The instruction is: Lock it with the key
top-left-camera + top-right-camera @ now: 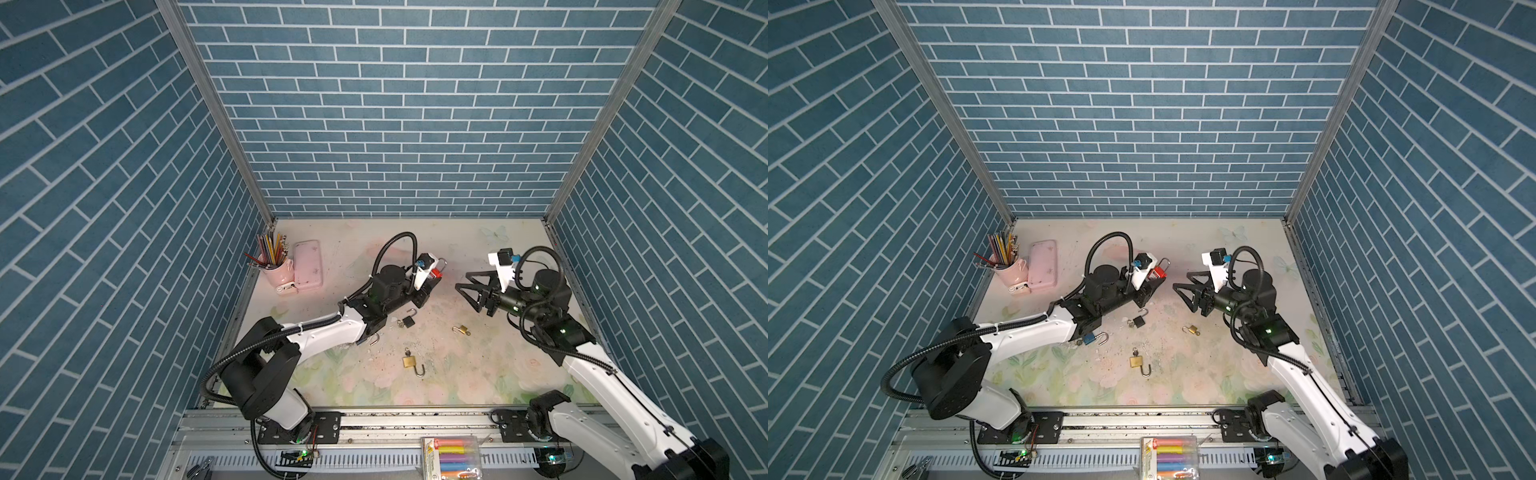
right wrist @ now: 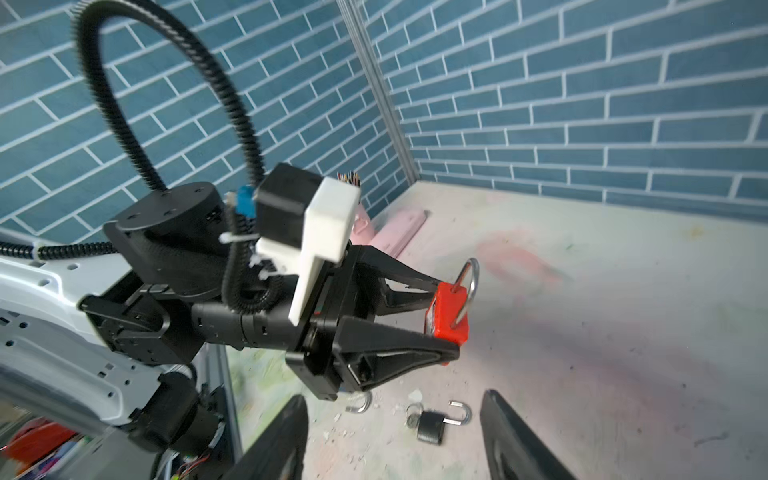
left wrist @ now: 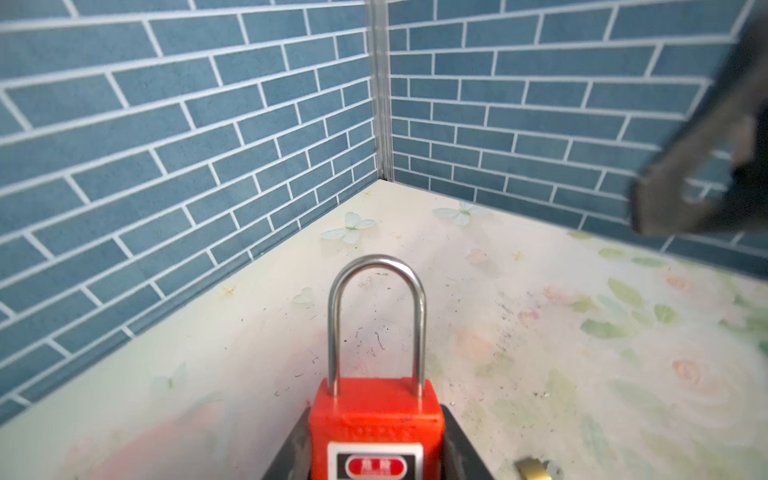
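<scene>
Blue brick walls (image 1: 407,124) box in a scuffed floral tabletop (image 1: 478,374). The left jaws pinch the red padlock (image 3: 376,428) by its body, clear of the tabletop. Its long axis runs out past their tips, shackle leading, both legs seated (closed, by the look of it). The right jaws stand spread and empty, facing it. The padlock lies just ahead of them, not touching, so the right arm is the free one nearest. Its keyway end is buried between the left jaws, and no key shows. Below lie a black padlock (image 2: 430,426) and a brass padlock (image 1: 409,360).
</scene>
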`<state>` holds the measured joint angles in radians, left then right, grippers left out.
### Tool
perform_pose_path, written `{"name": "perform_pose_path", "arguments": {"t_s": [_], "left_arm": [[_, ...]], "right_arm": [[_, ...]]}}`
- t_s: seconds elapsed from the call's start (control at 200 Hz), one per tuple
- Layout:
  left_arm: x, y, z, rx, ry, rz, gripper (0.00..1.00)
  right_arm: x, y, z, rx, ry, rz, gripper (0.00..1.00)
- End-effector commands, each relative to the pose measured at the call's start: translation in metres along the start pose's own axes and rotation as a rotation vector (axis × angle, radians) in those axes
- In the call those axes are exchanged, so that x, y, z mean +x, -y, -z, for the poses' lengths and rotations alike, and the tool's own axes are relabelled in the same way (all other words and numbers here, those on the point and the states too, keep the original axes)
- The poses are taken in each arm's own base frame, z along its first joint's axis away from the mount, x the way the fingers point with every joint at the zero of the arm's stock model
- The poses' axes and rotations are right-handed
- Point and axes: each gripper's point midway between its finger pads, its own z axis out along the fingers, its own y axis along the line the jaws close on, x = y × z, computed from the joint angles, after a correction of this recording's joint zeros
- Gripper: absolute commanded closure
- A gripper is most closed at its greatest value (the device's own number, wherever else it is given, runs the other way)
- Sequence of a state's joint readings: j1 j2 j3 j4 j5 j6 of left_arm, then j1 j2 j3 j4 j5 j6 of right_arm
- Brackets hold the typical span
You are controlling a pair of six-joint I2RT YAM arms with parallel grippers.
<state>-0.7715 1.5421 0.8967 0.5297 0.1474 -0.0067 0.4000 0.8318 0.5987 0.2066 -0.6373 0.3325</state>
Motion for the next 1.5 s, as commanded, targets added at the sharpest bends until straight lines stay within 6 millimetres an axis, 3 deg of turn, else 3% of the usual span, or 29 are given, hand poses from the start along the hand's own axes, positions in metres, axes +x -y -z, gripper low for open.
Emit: {"name": "perform_pose_path", "arguments": {"t_s": [0.0,0.105,0.215,0.335,0.83,1.25,1.49], "left_arm": [[-0.060,-0.017,0.007,0.033,0.134,0.339,1.00],[-0.067,-0.033,0.008,0.101,0.159,0.566,1.00],[-0.074,-0.040,0.013,0.161,0.203,0.671,1.00],[-0.078,-0.042,0.013,0.155,0.200,0.670,1.00],[-0.075,-0.034,0.011,0.194,0.176,0.700,1.00],[-0.074,-0.030,0.011,0.206,0.174,0.707,1.00],[-0.074,-0.030,0.009,0.210,0.174,0.709,1.00]], "right_arm": [[-0.016,0.006,0.013,0.071,0.159,0.094,0.32],[-0.006,0.010,0.015,0.079,0.164,0.069,0.32],[0.007,0.009,0.004,0.025,0.105,0.012,0.32],[0.014,0.007,-0.012,-0.057,0.062,-0.051,0.33],[0.005,0.001,-0.074,-0.255,0.041,-0.121,0.34],[0.004,0.014,-0.109,-0.301,0.026,-0.174,0.40],[0.010,0.017,-0.124,-0.326,0.003,-0.203,0.49]]}}
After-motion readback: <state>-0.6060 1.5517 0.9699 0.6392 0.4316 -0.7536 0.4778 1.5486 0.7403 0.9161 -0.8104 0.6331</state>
